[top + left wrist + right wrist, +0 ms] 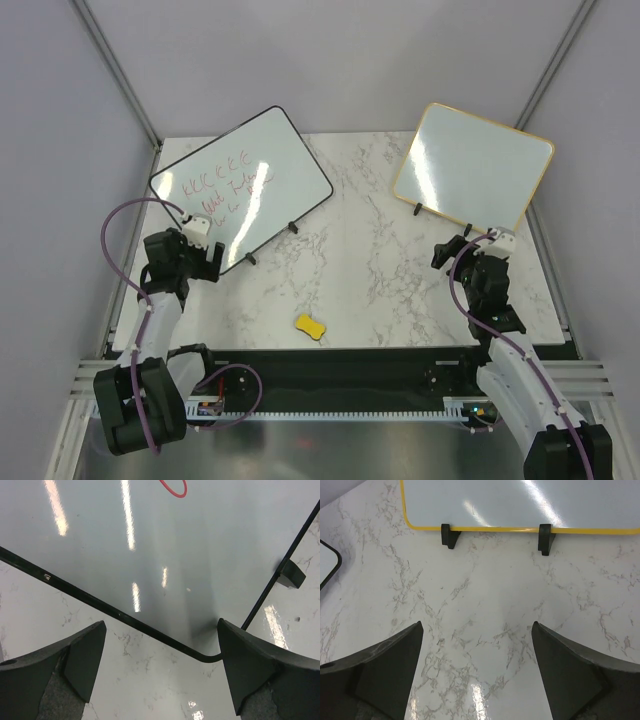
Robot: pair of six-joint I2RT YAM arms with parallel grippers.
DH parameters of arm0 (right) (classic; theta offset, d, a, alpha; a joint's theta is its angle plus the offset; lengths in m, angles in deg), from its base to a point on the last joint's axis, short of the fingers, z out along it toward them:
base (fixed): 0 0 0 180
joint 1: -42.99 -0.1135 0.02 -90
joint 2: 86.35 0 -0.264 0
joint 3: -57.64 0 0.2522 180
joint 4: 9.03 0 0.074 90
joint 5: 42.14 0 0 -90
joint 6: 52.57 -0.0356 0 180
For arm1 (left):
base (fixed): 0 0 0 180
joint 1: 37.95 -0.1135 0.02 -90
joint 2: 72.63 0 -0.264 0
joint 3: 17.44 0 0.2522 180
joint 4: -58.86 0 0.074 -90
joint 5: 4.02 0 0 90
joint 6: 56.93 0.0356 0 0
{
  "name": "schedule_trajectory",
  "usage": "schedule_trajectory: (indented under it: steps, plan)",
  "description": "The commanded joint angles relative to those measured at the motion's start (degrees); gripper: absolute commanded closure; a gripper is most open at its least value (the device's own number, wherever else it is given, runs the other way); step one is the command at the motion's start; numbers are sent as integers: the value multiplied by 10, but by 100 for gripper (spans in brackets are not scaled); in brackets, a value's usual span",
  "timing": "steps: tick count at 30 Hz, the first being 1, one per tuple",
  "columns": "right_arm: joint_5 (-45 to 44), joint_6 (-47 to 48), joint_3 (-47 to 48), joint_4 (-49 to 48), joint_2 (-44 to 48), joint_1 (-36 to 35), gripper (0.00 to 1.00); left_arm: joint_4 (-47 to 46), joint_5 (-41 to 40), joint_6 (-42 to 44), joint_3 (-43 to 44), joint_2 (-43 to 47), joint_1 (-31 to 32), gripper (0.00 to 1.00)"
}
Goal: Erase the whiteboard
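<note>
The whiteboard [240,185], black-framed with red scribbles, stands tilted at the back left on small black feet. In the left wrist view its near corner [205,657] and a red stroke [173,489] show. My left gripper [187,262] is open and empty, just in front of the board's lower left corner; in the left wrist view it [160,672] hangs over bare table by that corner. My right gripper [470,250] is open and empty over the marble, in front of the gold-framed board; in its wrist view it [476,672] has only table between its fingers.
A gold-framed white board [472,165] stands at the back right, also seen in the right wrist view [520,505]. A small yellow sponge [311,326] lies near the table's front edge, between the arms. The marble table [370,270] ends at a black rail in front.
</note>
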Motion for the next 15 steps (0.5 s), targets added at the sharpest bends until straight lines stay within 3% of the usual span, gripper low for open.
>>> schedule_trajectory:
  steps: [1,9,12,15]
  plan:
    - [5,-5,7,-25,-5,2,2,-19,-15,-9,12,10,2,1]
    - [53,-11,12,-51,-5,1,2,22,-33,-42,51,8,0,1]
    - [174,-23,6,-117,-6,1,2,61,-43,-59,70,13,-10,1]
    - [304,-37,3,-190,-6,1,2,126,-1,-53,99,19,-29,1]
